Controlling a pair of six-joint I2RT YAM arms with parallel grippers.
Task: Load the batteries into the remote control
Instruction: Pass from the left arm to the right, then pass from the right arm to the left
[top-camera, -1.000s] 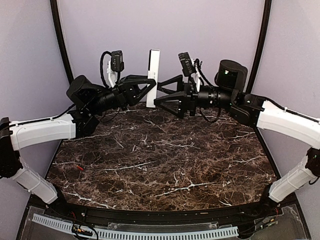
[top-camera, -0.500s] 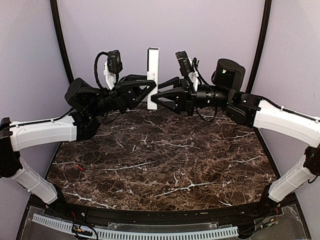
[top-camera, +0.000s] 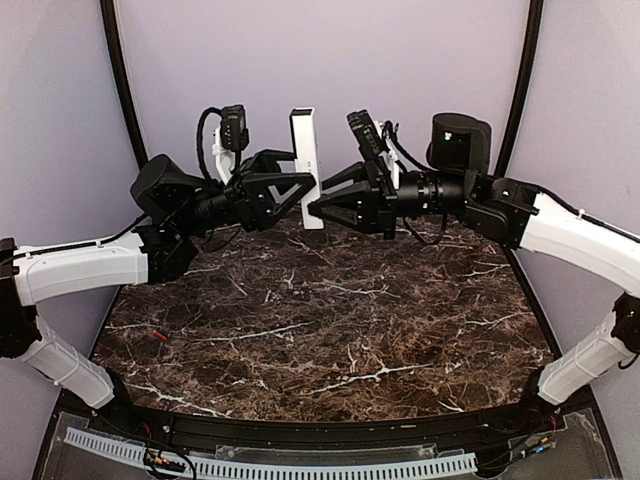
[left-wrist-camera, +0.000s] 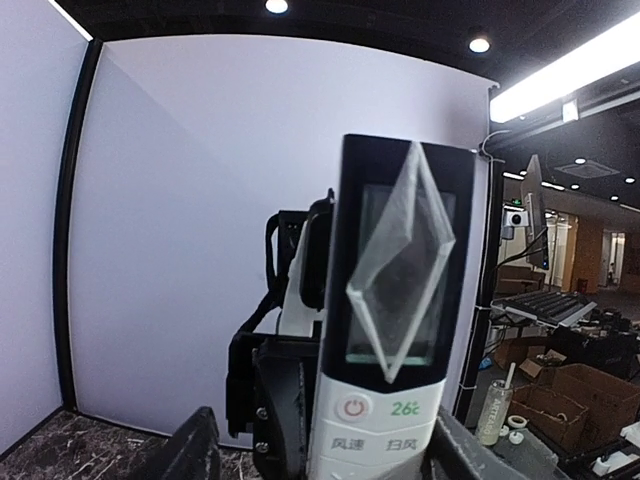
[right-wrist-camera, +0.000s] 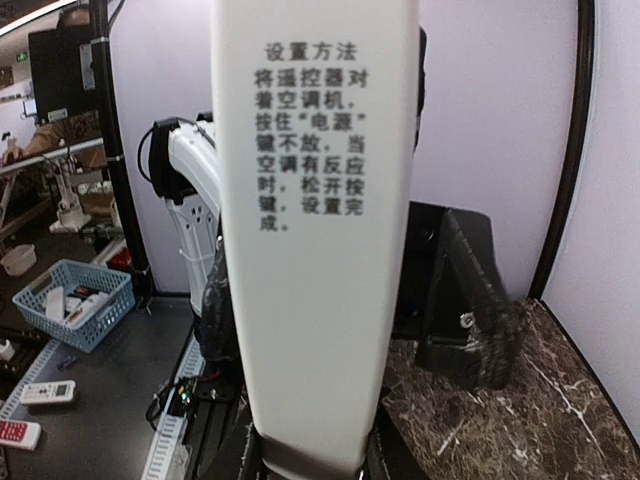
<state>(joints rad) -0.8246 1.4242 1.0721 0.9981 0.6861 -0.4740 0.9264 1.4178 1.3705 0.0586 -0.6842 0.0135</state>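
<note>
Right wrist view puts the right gripper closed down on the lower end of the remote control — I see only the very tips of its fingers at the bottom edge, pressed in on either side of the white body. The remote stands nearly upright in the air above the back of the table, leaning slightly, its printed back facing this camera. The left gripper sits at the same level from the other side. Its jaws stand wider than the remote and frame the button end without seeming to press it, so I judge the right claw alone carries it. I expect the remote to be light and stiff, but its smooth plastic shell will be slippery, and a pinch so low on a long bar lets it swing. I would grip across the narrow edges near the middle, keeping off the buttons, the display and whichever part of the back opens — I cannot make out a battery cover from here. One red battery lies on the table well apart, near the left arm.
</note>
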